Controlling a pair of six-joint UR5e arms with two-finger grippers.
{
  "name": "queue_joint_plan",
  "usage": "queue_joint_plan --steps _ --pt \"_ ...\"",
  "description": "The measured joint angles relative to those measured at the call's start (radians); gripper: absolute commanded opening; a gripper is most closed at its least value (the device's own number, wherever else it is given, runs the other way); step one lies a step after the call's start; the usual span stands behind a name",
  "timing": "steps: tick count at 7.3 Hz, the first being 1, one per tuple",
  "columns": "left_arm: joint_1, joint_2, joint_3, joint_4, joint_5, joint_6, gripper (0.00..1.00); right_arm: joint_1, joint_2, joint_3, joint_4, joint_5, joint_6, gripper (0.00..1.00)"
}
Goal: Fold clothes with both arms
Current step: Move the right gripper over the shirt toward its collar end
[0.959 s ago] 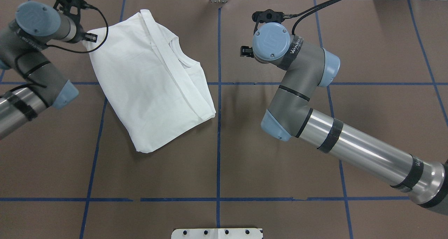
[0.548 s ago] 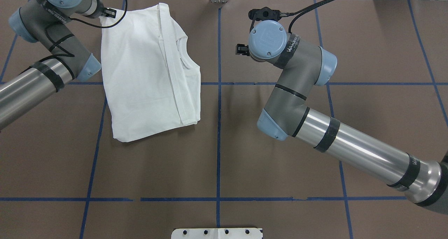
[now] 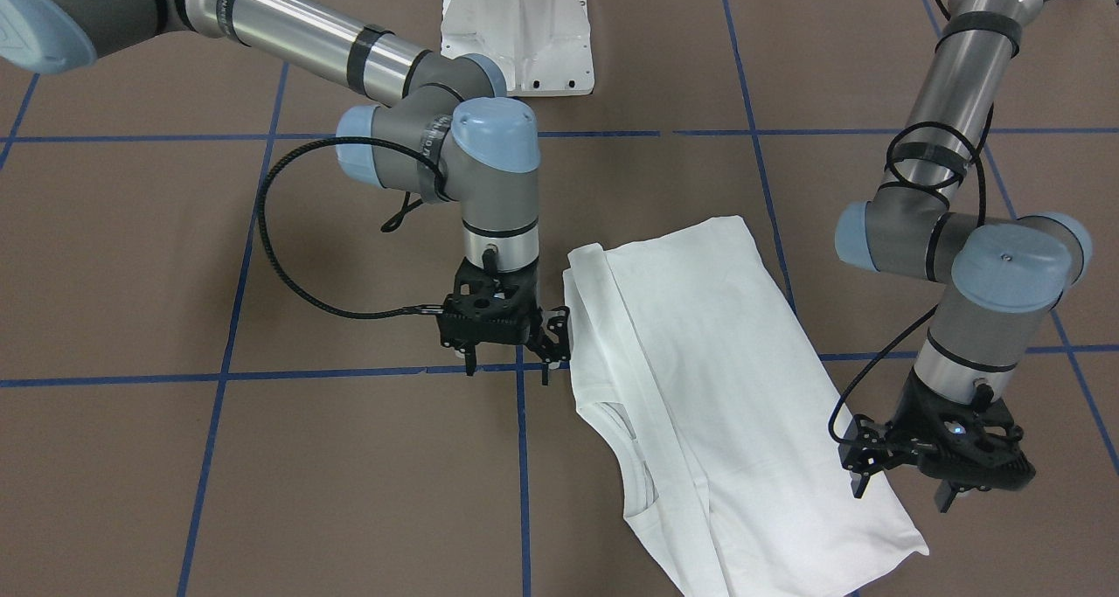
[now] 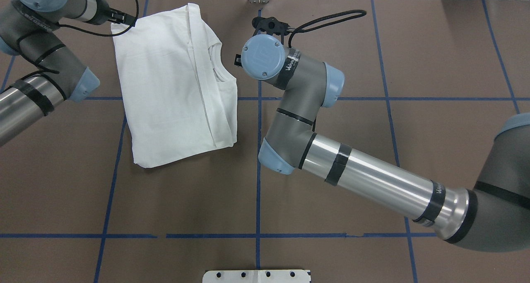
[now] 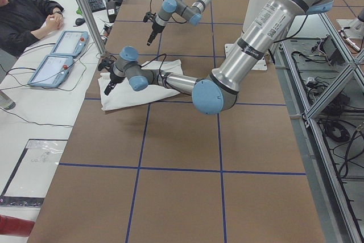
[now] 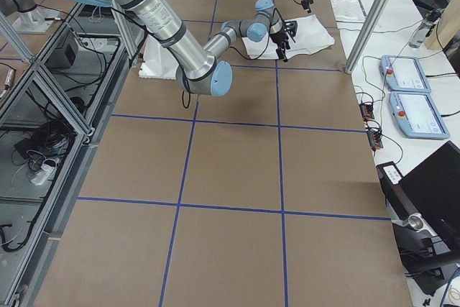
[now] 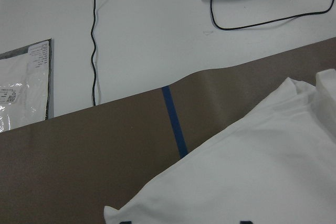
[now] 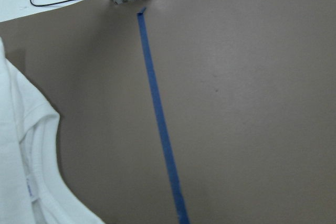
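Evidently both jaw sets stood parted, empty: left gripper [image 3: 905,492] over shirt's far corner, right gripper [image 3: 509,371] just beside neckline side. T-shirt [image 4: 174,88] folded on far left of table; long axis far-to-near, neckline toward right arm. Brown table [image 4: 331,192], blue tape grid. Only left side view showed seated person [image 5: 25,18].

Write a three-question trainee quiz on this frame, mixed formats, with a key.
1. True or false: the T-shirt is spread flat with both sleeves stretched out.
2. Which gripper is beside the neckline? A. left B. right C. neither
3. Fill in: the left gripper hangs over a ___ of the shirt.

Key:
1. False; it lies folded.
2. B, the right gripper.
3. corner
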Motion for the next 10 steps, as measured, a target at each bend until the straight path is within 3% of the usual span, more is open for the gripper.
queue_joint_plan --steps 2,5,9,10 --pt "-0.001 0.02 -0.032 -0.001 -0.002 -0.007 1.0 -0.046 0.089 -0.176 0.131 -0.062 0.029 0.7" --pt "-0.001 0.045 -0.057 -0.001 -0.003 -0.02 1.0 -0.077 0.167 -0.347 0.215 -0.126 0.032 0.66" --pt "0.0 0.049 -0.059 -0.001 -0.003 -0.023 1.0 -0.091 0.187 -0.403 0.225 -0.153 0.029 0.59" --pt "-0.001 0.049 -0.059 -0.002 -0.003 -0.023 1.0 -0.094 0.187 -0.407 0.225 -0.155 0.028 0.53"
